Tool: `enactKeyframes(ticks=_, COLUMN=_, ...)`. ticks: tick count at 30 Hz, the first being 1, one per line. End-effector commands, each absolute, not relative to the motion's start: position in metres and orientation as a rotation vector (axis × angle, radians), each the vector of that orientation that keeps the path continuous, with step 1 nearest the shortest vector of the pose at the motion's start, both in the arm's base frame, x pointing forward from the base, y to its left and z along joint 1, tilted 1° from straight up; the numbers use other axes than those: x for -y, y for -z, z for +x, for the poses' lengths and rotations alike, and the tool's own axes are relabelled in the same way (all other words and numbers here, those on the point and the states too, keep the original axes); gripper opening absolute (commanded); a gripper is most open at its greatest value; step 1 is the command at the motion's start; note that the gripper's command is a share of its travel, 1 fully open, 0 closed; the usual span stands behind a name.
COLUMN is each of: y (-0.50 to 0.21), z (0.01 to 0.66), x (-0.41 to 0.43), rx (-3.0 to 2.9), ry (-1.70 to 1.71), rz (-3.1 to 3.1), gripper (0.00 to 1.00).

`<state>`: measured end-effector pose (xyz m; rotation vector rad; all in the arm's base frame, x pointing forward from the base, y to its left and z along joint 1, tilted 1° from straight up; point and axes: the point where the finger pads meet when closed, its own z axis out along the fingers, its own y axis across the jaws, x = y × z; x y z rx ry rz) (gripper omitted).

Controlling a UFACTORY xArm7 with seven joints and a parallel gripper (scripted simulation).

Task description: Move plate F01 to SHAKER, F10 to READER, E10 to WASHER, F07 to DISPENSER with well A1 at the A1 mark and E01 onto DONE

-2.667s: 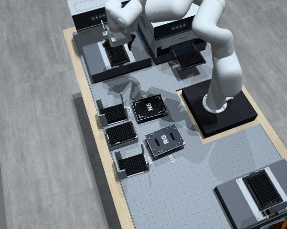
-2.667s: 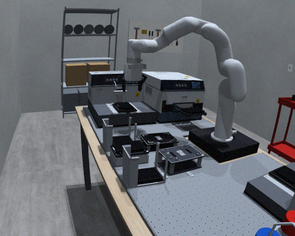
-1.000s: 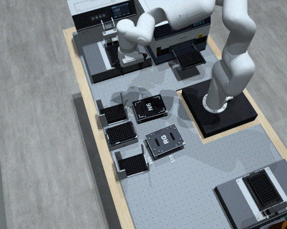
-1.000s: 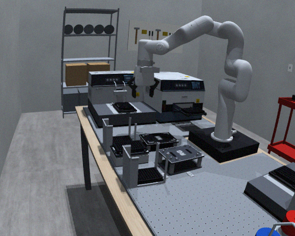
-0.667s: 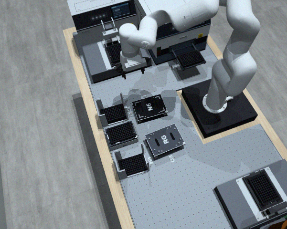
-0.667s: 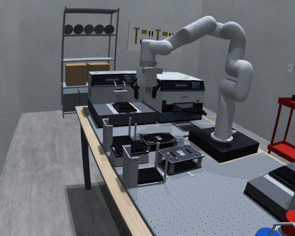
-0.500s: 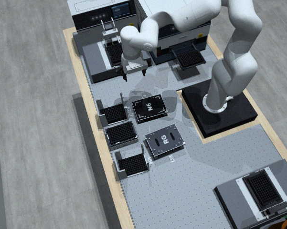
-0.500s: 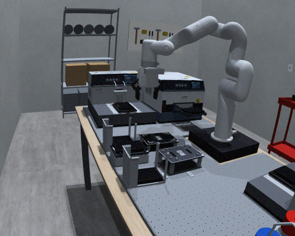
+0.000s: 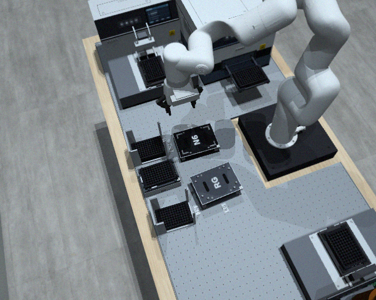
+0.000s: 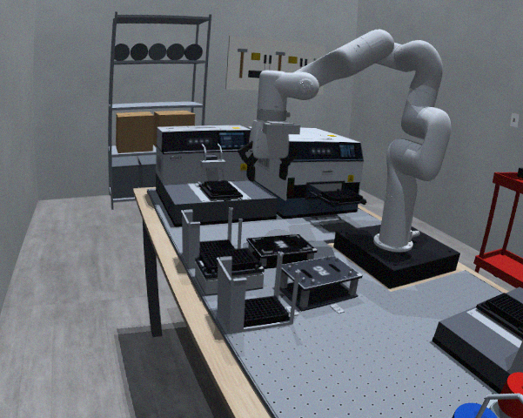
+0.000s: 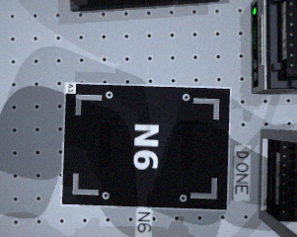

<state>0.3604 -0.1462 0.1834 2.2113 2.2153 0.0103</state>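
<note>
My gripper (image 9: 179,104) is open and empty. It hangs high above the deck, over the recovery nest N6 (image 9: 196,140), and also shows in the exterior view (image 10: 266,170). The wrist view looks straight down on the empty N6 (image 11: 146,146). The DONE rack (image 9: 147,148) with a black plate stands beside N6, by its label (image 11: 241,170). Black plates sit on the back left instrument (image 9: 152,69), on the back right instrument's tray (image 9: 249,77), on the low station (image 9: 157,174), in the near rack (image 9: 174,214), and on the front right instrument (image 9: 343,248). I cannot read any plate labels.
The regrip nest RG (image 9: 216,182) stands empty in front of N6. The arm's black base (image 9: 286,145) is to the right. The rack walls and posts (image 10: 230,222) rise above the deck at the left edge. A red cart (image 10: 513,229) stands off the table.
</note>
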Motion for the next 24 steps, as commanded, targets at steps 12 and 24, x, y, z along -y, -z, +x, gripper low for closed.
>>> enactKeyframes(ticks=12, y=-0.185, z=0.349, x=0.104, rx=-2.212, ry=-0.014, rz=2.209, gripper=1.00)
enactKeyframes(ticks=24, y=-0.184, z=0.334, x=0.070, rx=-2.212, ry=-0.014, rz=2.209, gripper=1.00)
